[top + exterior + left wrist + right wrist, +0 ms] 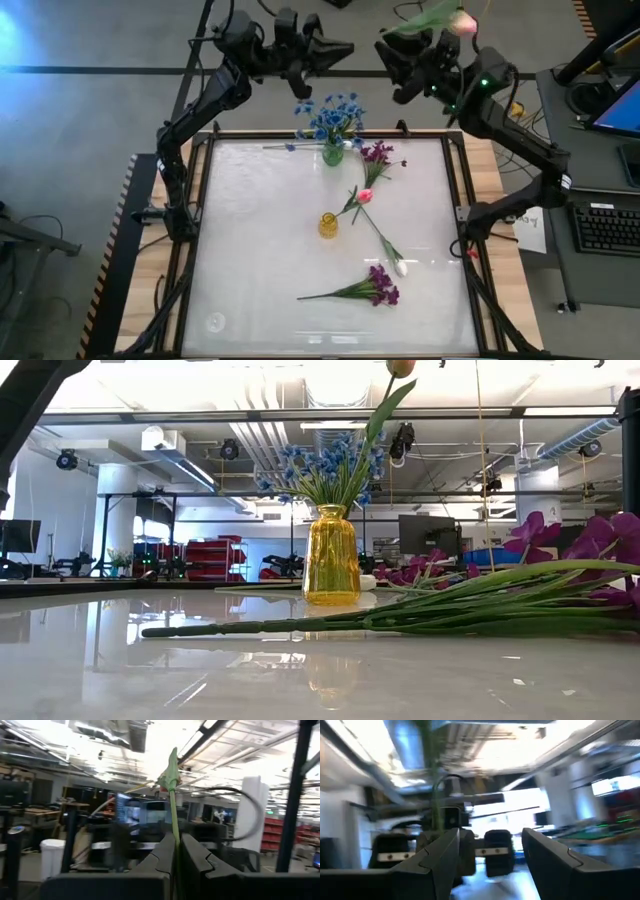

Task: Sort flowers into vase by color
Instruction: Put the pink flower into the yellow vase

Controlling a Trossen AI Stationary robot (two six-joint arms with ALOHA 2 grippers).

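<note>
My left gripper [345, 47] hangs high over the table's far edge, shut on a green stem [173, 815]. The stem's leaf [430, 15] and pink bud [462, 22] show above the right arm, and another tulip, standing in the yellow vase, tops the low view. My right gripper [385, 47] faces the left one, open, with nothing between its fingers [490, 840]. The stem [432, 795] runs past the outer side of one finger. Blue flowers [330, 115] stand in a green vase [333, 152]. A yellow vase [328, 224] stands at mid-table. My left gripper pinches the pink flower's stem [175, 845] between its two shut fingers. The stem lies along the fingers and runs on out past their tips, slanting upward. The flower is lifted well clear of the table, bud end away from the gripper.
Lying on the table are a purple sprig [378, 155] by the green vase, a white tulip [400, 267] and another purple sprig [375, 287] near the front. Another white tulip's stem lies left of the green vase.
</note>
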